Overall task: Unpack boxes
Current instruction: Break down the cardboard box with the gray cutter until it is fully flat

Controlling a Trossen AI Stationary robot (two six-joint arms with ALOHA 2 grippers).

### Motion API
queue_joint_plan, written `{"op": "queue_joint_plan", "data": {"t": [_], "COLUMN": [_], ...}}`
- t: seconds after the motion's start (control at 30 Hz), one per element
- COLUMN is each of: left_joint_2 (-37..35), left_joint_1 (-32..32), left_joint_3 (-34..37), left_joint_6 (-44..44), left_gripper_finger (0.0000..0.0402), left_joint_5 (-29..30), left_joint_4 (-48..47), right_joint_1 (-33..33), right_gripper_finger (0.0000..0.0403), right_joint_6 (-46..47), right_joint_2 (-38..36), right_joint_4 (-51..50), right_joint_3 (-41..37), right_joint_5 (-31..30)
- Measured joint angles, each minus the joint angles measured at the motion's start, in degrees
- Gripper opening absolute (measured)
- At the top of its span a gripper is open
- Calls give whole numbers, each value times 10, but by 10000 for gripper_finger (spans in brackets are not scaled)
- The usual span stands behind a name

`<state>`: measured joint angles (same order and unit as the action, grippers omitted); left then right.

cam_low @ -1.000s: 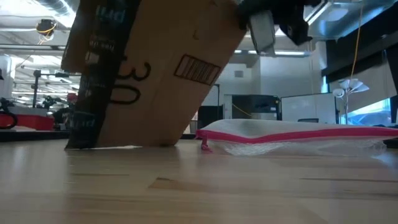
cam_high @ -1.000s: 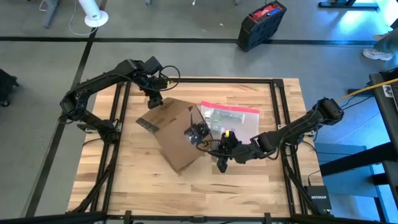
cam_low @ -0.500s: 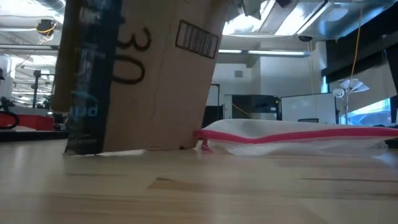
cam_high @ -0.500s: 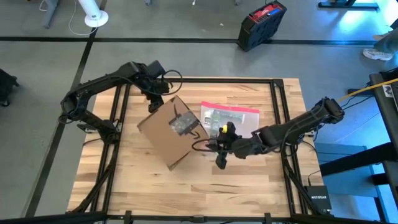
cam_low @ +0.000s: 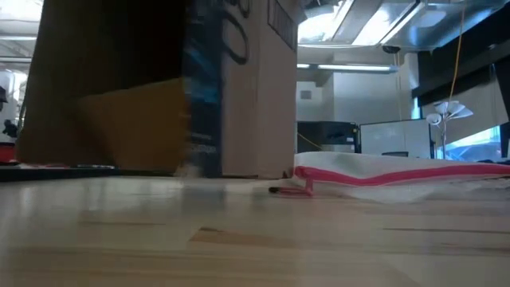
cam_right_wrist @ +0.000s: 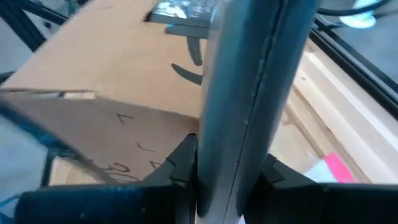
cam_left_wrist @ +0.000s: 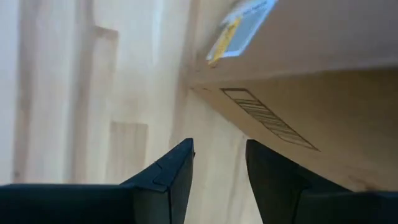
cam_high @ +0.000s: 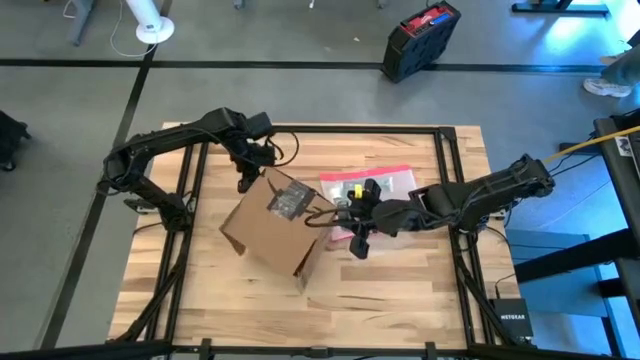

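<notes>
Here a clear pouch [cam_high: 385, 190] lies just beside the upright box [cam_high: 272, 226].

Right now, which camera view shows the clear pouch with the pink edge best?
The low view: the pouch lies flat beside the cardboard box, unobstructed. The high view has the right claw partly covering it; the right wrist view shows one pink corner; the left wrist view shows none.

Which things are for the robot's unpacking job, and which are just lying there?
For the job:
- cardboard box
- left gripper, beside the box
- right gripper, at the box
- clear pouch with pink edge

Just lying about:
- black and red case on the floor
</notes>
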<state>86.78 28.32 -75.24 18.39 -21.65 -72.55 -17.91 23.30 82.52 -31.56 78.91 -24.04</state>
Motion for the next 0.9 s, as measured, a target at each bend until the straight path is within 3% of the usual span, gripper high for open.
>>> {"op": "queue_joint_plan", "data": {"t": [0.4,0.5,0.67,0.9], "left_joint_2": [-10,-16,-37,-99], "left_joint_1": [23,33,61,91], "left_joint_3": [-1,-1,-8,-41], "left_joint_6": [-4,7,21,33], "left_gripper_finger": [140,140,140,140], "left_joint_5": [65,96,114,113], "left_joint_4": [-58,-60,-60,-33], "right_joint_1": [1,0,6,40], "right_gripper_finger": [71,71,71,71], "right_joint_6": [22,22,-9,-56], "right_joint_2": [2,2,1,12], "right_joint_4": [-183,-211,-161,-23], "right_joint_3": [116,153,193,193], "right_joint_5": [56,44,-4,-13]}}
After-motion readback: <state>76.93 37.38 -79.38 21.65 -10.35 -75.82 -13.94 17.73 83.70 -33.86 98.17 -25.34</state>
